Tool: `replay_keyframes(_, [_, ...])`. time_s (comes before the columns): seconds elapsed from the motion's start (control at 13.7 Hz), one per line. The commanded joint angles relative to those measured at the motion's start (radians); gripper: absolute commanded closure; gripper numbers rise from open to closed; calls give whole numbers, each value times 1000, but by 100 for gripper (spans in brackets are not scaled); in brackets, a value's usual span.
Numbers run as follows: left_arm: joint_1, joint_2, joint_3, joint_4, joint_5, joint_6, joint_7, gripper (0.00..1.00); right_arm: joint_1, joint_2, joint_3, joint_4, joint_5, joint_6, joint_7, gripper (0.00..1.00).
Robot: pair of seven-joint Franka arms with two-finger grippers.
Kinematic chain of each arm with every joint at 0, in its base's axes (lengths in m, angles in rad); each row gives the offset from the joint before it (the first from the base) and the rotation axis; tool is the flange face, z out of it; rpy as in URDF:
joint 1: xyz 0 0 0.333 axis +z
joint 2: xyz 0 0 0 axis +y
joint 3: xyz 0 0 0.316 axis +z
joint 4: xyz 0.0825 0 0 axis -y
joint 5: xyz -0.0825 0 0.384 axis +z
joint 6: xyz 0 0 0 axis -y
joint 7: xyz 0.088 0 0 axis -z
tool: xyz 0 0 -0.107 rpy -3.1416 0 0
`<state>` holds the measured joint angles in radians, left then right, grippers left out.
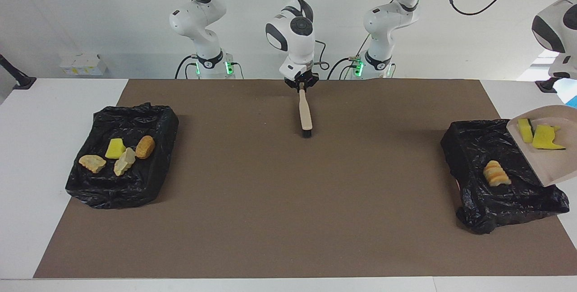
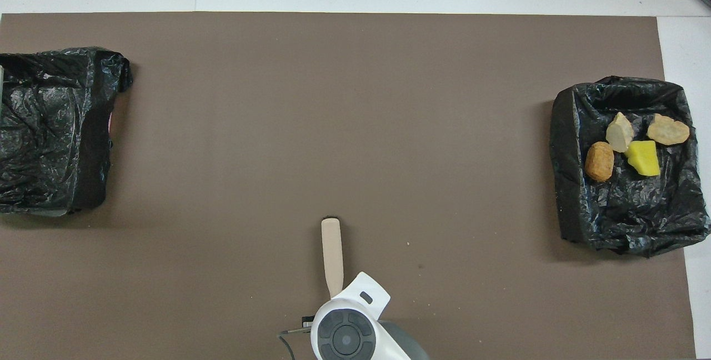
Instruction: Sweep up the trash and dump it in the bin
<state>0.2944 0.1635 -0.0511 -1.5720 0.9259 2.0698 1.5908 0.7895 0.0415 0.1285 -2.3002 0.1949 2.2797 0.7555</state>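
The trash is in three places. Two bright yellow sponge pieces (image 1: 525, 130) (image 1: 546, 138) lie on the tilted beige plastic dustpan (image 1: 552, 172), at mid-height at the edge of the facing view, at the left arm's end of the table. One ridged pale beige lump (image 1: 496, 174) lies just below the pan's lip in the black-bag-lined bin (image 1: 505, 204). Four more scraps sit in the second black-lined bin (image 1: 117, 188) at the right arm's end: a yellow sponge wedge (image 1: 115, 148), two pale beige lumps (image 1: 92, 162) (image 1: 124, 161) and an orange-brown oval lump (image 1: 145, 146).

I judge the sponges light, soft and springy, and likely to cling to the pan rather than slide. The lumps look crumbly and would shed if pinched. All are better carried in the pan by its handle than gripped.

The left gripper is out of frame. Its claw is closed, presumably on the pan's handle, since the pan hangs in the air.

The right gripper (image 1: 301, 85), in the upper middle of the facing view, is clamped on the handle of the beige black-bristled brush (image 1: 305, 114), whose bristles rest on the brown mat (image 1: 288, 220).

No brand or writing can be read.
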Motion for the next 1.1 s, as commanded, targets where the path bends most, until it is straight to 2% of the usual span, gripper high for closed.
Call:
replay_keyframes(0.0, [-46,-87,13,-118,141,21,-129,100,-26,17,0,4,-28,7,-19,32])
replay_keyframes(0.07, [-61,-100,13,-132,190,16,-167,100,-24,18,0,16,-40,3,-16,0])
replay_keyframes(0.22, [-72,-119,13,-163,264,13,-195,100,-32,17,-4,59,-52,-49,-18,0])
replay_keyframes(0.37, [-81,-156,11,-219,361,19,-259,100,-77,14,-3,140,-67,-159,-31,0])
replay_keyframes(0.58, [-118,-179,10,-255,399,21,-346,100,-134,8,-3,234,-77,-284,-91,0])
replay_keyframes(0.8, [-175,-177,10,-295,487,6,-409,100,-174,1,-3,242,-77,-295,-136,0])
replay_keyframes(1.02, [-195,-177,7,-293,492,-23,-413,100,-228,-25,-4,246,-77,-298,-201,0])
